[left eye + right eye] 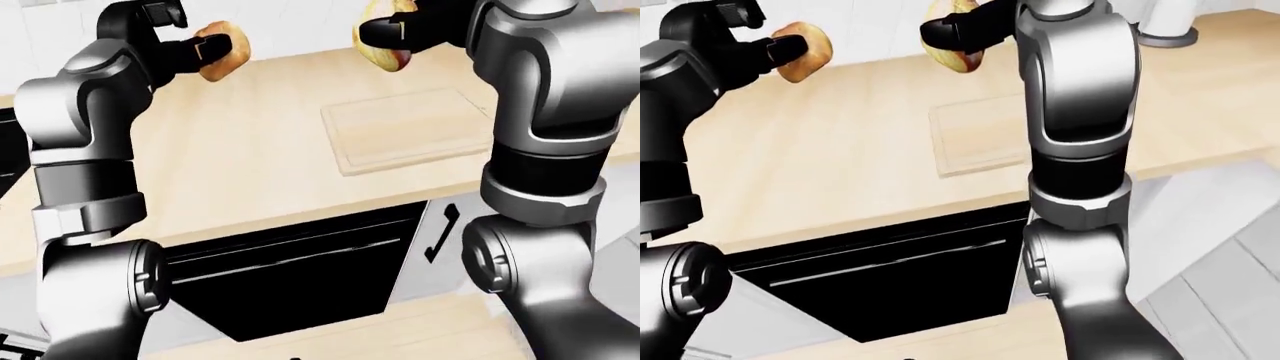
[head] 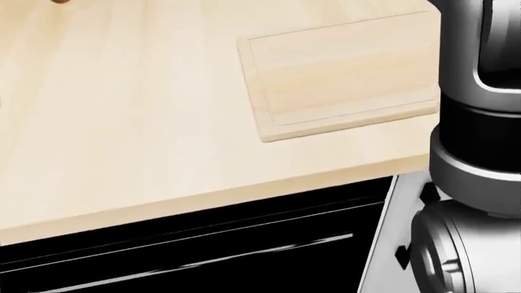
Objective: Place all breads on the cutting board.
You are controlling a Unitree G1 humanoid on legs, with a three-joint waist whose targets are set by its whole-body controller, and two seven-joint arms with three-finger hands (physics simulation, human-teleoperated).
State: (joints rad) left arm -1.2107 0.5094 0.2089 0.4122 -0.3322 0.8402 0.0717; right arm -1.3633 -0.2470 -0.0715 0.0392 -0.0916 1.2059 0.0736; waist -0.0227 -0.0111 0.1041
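Note:
A pale wooden cutting board (image 1: 405,137) lies bare on the light wood counter (image 1: 250,157), right of centre; the head view shows it (image 2: 342,73) at its top right. My left hand (image 1: 205,51) is raised at the upper left, shut on a golden bread roll (image 1: 222,51). My right hand (image 1: 385,34) is held high above the board's top left corner, shut on a second bread (image 1: 385,52) with a reddish filling. Both breads hang in the air above the counter.
A black oven front (image 1: 290,262) with a silver handle sits under the counter edge. A white cabinet door with a black handle (image 1: 440,232) stands to its right. A white appliance base (image 1: 1165,30) rests at the counter's top right in the right-eye view.

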